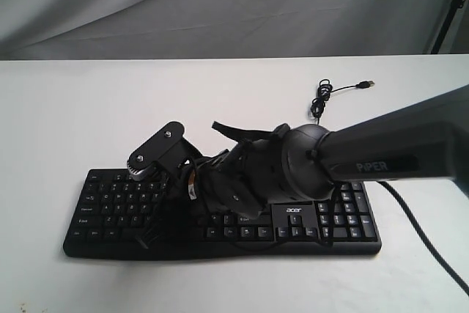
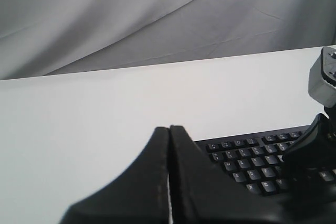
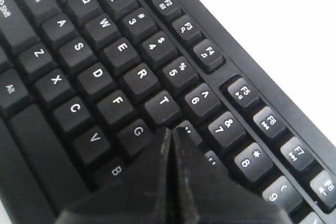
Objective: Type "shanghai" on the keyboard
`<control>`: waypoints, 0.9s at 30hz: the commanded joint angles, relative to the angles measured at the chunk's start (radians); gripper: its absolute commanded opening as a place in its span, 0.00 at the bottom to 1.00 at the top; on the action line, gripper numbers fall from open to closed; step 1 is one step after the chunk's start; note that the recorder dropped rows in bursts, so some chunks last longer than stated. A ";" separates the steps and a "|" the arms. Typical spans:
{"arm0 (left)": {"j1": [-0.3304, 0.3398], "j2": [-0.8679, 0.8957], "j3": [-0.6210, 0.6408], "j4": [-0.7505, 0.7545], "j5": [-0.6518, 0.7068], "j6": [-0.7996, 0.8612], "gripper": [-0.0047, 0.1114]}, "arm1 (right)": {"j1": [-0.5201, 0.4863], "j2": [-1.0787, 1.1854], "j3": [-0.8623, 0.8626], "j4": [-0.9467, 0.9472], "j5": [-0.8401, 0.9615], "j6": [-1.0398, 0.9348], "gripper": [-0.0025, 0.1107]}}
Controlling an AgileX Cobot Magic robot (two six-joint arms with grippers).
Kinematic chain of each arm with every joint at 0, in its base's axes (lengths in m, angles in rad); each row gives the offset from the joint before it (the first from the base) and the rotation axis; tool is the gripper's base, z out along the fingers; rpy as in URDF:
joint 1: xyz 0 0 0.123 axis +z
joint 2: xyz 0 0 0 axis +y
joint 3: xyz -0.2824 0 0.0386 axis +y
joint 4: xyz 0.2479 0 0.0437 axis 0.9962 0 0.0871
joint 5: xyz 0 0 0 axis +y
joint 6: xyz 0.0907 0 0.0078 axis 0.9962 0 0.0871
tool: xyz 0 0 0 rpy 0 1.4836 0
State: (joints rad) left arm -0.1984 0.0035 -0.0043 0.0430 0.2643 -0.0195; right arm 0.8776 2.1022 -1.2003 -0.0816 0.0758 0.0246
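Observation:
The black keyboard [image 1: 344, 225] lies across the near part of the white table [image 1: 73, 108], with its "acer" logo facing me. My right arm reaches in from the right over the keyboard's left half. The right gripper [image 3: 171, 130] is shut with nothing held. Its tips sit low over the keys [image 3: 94, 77], at the gap between G and Y, and hide the H key. In the exterior view that gripper [image 1: 163, 219] points down at the letter rows. The left gripper [image 2: 169, 128] is shut and empty, off the keyboard's [image 2: 247, 161] far-left corner. It does not show in the exterior view.
The thin black cable [image 1: 320, 99] coils behind the keyboard and ends in a loose USB plug [image 1: 368, 83]. A grey cloth backdrop [image 1: 220, 5] hangs behind the table. The right arm's wrist camera housing [image 2: 326, 77] appears at the edge of the left wrist view.

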 commanded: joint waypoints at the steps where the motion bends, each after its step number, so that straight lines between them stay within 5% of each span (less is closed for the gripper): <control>1: -0.004 -0.003 0.004 0.001 -0.005 -0.003 0.04 | 0.000 0.008 0.005 -0.001 0.009 -0.004 0.02; 27: -0.004 -0.003 0.004 0.001 -0.005 -0.003 0.04 | 0.000 -0.032 0.005 -0.004 0.058 -0.025 0.02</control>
State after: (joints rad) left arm -0.1984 0.0035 -0.0043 0.0430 0.2643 -0.0195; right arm 0.8776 2.0897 -1.2003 -0.0816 0.1113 0.0110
